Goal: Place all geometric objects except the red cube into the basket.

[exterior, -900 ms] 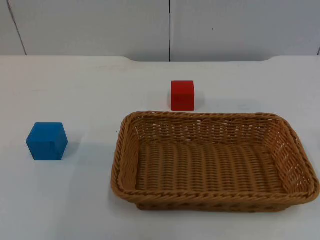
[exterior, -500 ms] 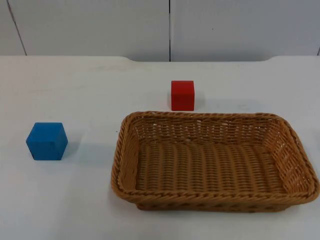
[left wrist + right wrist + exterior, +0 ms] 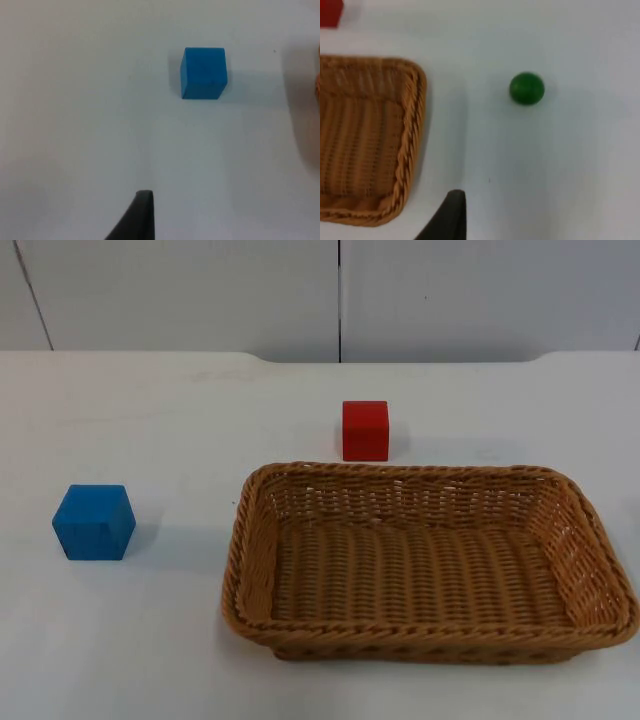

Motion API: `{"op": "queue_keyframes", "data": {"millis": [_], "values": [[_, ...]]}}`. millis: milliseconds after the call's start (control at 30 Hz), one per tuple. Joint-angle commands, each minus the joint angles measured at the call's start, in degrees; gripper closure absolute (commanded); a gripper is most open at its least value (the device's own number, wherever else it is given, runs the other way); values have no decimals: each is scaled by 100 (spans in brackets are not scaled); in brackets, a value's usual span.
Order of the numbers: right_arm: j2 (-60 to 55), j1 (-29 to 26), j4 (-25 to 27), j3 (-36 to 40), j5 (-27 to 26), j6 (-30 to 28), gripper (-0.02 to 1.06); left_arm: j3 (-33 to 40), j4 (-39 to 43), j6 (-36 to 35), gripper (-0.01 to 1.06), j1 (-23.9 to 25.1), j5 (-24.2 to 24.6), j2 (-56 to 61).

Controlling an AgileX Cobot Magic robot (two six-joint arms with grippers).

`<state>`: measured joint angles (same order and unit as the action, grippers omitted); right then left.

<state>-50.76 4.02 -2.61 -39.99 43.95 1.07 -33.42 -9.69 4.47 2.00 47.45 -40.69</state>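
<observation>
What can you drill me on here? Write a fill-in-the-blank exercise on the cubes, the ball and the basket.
1. The basket holds ____ objects.
2. The cube just beyond the basket's far rim is ____.
3. The blue cube rests on the ____.
4. In the right wrist view, the ball beside the basket is ____.

Missing words: no; red; table; green

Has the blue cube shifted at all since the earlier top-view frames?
No. In the top view the blue cube sits on the table exactly as far left of the basket as before.
</observation>
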Motion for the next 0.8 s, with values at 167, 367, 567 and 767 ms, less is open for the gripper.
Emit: {"op": "queue_keyframes", "data": {"millis": [167, 367, 567, 767], "values": [[-544, -43, 150, -36, -14, -8, -1, -53, -141, 52, 0, 12, -360, -569], [-553, -43, 150, -36, -46, -8, -1, -557, -216, 272, 0, 12, -456, -1638], [-553, -43, 150, -36, -68, -8, -1, -1334, -537, 670, 0, -10, -458, -2976], [-553, -43, 138, -36, -90, -8, -1, -2115, -464, 734, 0, -400, -517, -4337]]}}
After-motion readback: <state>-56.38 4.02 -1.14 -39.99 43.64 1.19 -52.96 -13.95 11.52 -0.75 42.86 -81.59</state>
